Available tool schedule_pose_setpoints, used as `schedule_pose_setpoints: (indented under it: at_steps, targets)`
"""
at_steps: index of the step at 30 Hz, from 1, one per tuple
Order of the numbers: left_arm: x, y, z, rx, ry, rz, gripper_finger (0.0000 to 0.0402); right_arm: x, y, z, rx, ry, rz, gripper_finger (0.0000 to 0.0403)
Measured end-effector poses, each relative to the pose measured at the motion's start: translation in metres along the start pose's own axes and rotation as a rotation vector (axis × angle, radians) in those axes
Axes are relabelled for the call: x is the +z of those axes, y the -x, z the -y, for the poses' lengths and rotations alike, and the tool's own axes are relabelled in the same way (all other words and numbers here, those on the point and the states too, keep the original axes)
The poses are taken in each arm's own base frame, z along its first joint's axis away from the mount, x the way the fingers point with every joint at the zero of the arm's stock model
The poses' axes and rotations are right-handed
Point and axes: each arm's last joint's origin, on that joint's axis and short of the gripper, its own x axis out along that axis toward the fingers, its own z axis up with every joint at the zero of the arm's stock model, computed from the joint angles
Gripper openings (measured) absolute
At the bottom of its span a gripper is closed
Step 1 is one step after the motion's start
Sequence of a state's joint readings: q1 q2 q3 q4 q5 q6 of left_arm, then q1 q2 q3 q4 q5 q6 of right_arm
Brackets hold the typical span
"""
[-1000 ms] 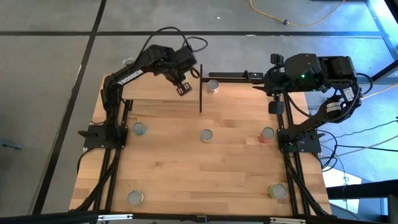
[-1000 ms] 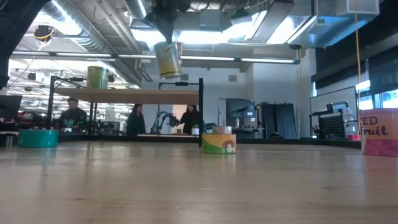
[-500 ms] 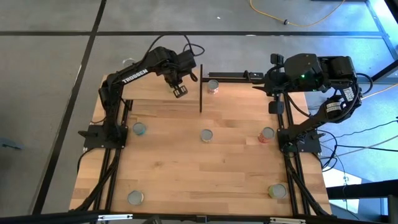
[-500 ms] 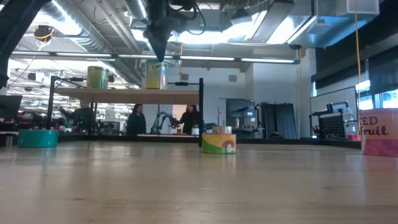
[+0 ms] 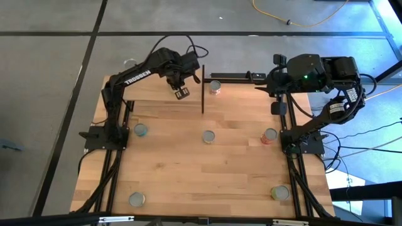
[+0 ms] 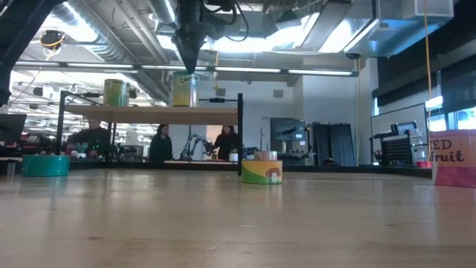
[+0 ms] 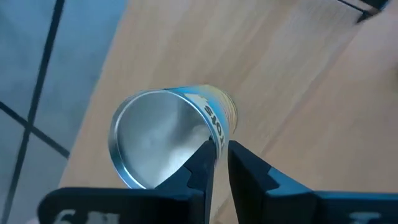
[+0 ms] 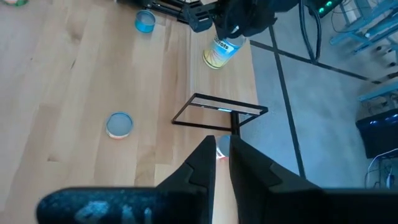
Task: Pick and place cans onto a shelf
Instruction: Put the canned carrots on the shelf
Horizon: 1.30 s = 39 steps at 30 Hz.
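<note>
The shelf [image 5: 154, 93] is a light-wood board on thin black posts at the table's far left, with a black upright panel [image 5: 203, 88] at its right end. A yellow can [image 6: 184, 89] stands upright on the shelf board [image 6: 149, 114], right of a green can [image 6: 115, 92] that also stands on it. My left gripper [image 5: 182, 93] is over the shelf, right above the yellow can [image 7: 168, 140] and slightly open. My right gripper [image 8: 222, 155] is slightly open and empty, and waits at the table's far right [image 5: 267, 81]. My left gripper has loosened from the yellow can's wall at the top rim [image 7: 208, 127], one finger [image 7: 200, 163] over the silvery inside and one [image 7: 245, 165] outside. The fingers come from above, pointing down. The can stands upright with its bottom on the shelf board.
Cans stand on the tabletop: a teal one [image 5: 141, 130] at the left, one [image 5: 208, 136] in the middle, a red one [image 5: 269, 135] at the right, two near the front edge [image 5: 136, 199] [image 5: 279, 192], and one [image 5: 215, 86] just right of the panel. People show in the room behind.
My left gripper has gone down and toward the table's left with the yellow can. The can hung tilted above the shelf a second ago. It now stands upright on the shelf board, and has kept still for the last half second.
</note>
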<state>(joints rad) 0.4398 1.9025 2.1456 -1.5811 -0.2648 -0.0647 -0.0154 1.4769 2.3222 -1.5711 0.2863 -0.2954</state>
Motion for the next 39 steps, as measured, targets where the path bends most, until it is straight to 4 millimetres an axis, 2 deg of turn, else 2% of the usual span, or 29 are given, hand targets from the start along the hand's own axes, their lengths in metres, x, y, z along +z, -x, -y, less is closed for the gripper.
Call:
schedule_pose_setpoints:
  at_steps: [8,11,15,20,26,30,39]
  targets:
    - [0.003,0.039,0.001,-0.037,0.052,0.16,0.0042,0.0,0.0,0.0,0.0,-0.026,0.0,0.0048]
    - [0.001,0.047,0.012,-0.137,0.031,0.176,0.0037,0.0,0.0,0.0,0.0,-0.026,0.0,0.0048]
    - [-0.001,0.047,0.029,-0.162,-0.008,0.165,0.0011,0.0,0.0,0.0,0.0,-0.026,0.0,0.0048]
    - [-0.003,0.027,0.04,-0.081,-0.007,0.091,0.0001,0.0,0.0,0.0,0.0,-0.026,0.0,0.0048]
    - [-0.005,-0.007,0.034,0.029,0.017,-0.024,0.0001,0.0,0.0,0.0,0.0,-0.026,0.0,0.0048]
    - [-0.004,-0.024,0.032,0.054,0.028,-0.041,0.0,0.0,0.0,0.0,0.0,-0.025,0.0,0.0048]
    - [-0.005,-0.039,0.021,0.108,0.049,-0.077,0.0,0.0,0.0,0.0,0.0,-0.025,0.0,0.0048]
